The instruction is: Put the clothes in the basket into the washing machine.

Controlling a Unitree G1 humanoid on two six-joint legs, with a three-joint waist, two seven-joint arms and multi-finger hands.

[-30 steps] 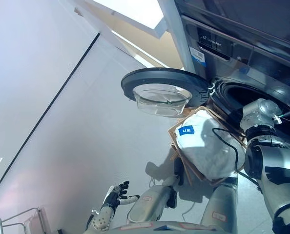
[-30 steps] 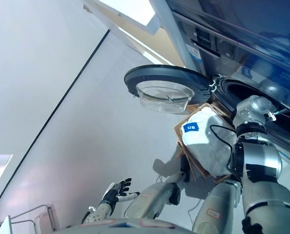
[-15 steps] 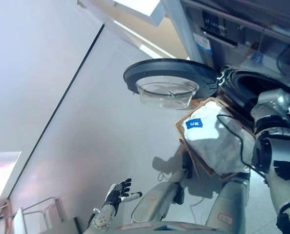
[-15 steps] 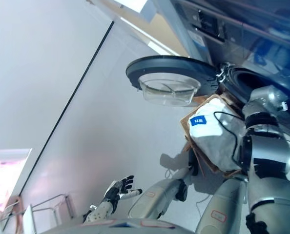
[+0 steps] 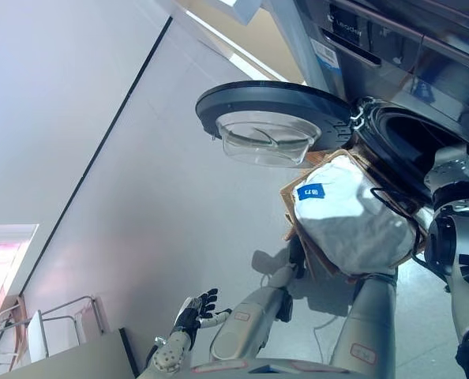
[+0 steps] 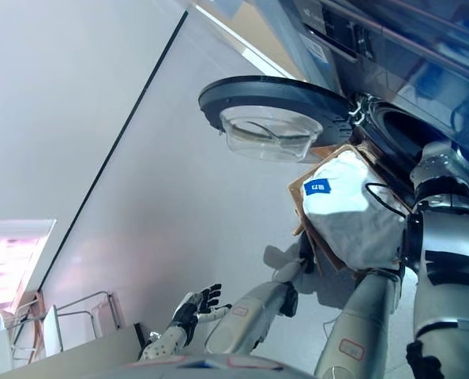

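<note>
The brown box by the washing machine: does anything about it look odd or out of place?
The basket, a box-like brown one, sits upright on the floor against the open washing machine mouth, a white cloth bundle bulging out. The left hand hangs open, away from it. Nothing looks spilled or damaged.

Pale grey floor (image 5: 163, 197) w/ brown basket (image 5: 298, 229), wire rack (image 5: 61, 316)

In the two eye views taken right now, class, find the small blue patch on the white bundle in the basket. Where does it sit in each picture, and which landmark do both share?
Left eye view: the blue patch sits right of centre, on the upper left of the white bundle.
Right eye view: the patch lies right of centre, likewise on the bundle's upper left.
Shared landmark: the open round washer door, just above the patch in both.
</note>
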